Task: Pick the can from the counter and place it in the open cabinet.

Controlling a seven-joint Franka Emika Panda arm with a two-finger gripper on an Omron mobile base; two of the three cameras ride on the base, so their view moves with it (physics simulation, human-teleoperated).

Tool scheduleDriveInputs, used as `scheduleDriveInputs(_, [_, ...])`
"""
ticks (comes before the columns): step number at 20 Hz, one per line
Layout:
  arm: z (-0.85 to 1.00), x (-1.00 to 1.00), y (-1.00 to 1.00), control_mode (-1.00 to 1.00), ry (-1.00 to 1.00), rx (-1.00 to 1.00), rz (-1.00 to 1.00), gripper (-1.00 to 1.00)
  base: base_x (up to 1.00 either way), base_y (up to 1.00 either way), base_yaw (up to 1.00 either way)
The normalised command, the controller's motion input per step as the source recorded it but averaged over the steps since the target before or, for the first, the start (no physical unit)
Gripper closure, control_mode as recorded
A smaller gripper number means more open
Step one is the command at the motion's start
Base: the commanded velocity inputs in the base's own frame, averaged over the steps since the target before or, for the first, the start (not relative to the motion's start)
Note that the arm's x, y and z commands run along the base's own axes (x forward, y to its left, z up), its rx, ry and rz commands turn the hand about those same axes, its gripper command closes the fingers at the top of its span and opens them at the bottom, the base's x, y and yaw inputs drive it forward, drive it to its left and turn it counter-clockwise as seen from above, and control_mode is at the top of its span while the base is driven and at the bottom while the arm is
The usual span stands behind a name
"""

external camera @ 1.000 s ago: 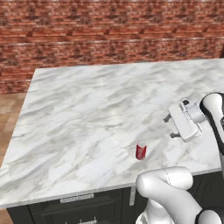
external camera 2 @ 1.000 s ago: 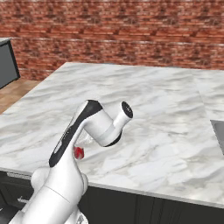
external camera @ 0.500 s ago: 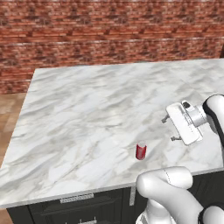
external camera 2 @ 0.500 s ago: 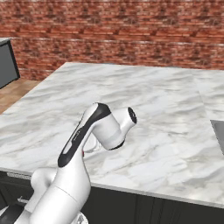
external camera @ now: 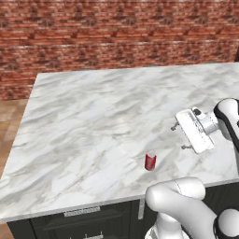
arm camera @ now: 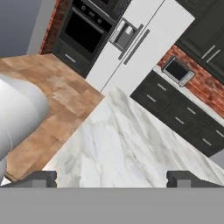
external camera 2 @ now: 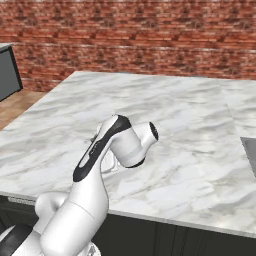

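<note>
The small red can (external camera: 150, 161) stands upright near the front edge of the white marble counter (external camera: 93, 116). My gripper (external camera: 179, 137) hovers above the counter just right of and beyond the can, its fingers pointing left, apart from the can. In the hand view the gripper (arm camera: 111, 179) is open, its two dark fingertips (arm camera: 40, 178) stand wide apart with nothing between them, and the counter (arm camera: 127, 140) stretches ahead. In the right base view my own arm (external camera 2: 117, 145) hides the can. Dark wall cabinets (arm camera: 205, 37) with bar handles show at the top right; I cannot tell whether one is open.
A red brick wall (external camera: 116, 42) runs behind the counter. The hand view looks across wooden floor (arm camera: 39, 96) to a white fridge (arm camera: 135, 43), a built-in oven (arm camera: 83, 33) and dark drawer fronts (arm camera: 183, 116). A sink edge (external camera 2: 250, 152) lies at the right.
My hand has shifted a little left, closer to the can, and the forearm has swung right in the right base view. The can has not moved.
</note>
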Motion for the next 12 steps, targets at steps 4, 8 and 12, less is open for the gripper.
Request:
scheduleDriveInputs(4, [-0.21, 0.19, 0.0, -1.0, 0.02, 0.02, 0.0, -1.0, 0.0, 0.0, 0.0])
scheduleDriveInputs(8, [-0.35, 0.15, 0.0, -1.0, 0.05, 0.02, 0.0, -1.0, 0.0, 0.0, 0.0])
scheduleDriveInputs(12, [-0.34, 0.12, 0.0, -1.0, 0.08, 0.02, 0.0, -1.0, 0.0, 0.0, 0.0])
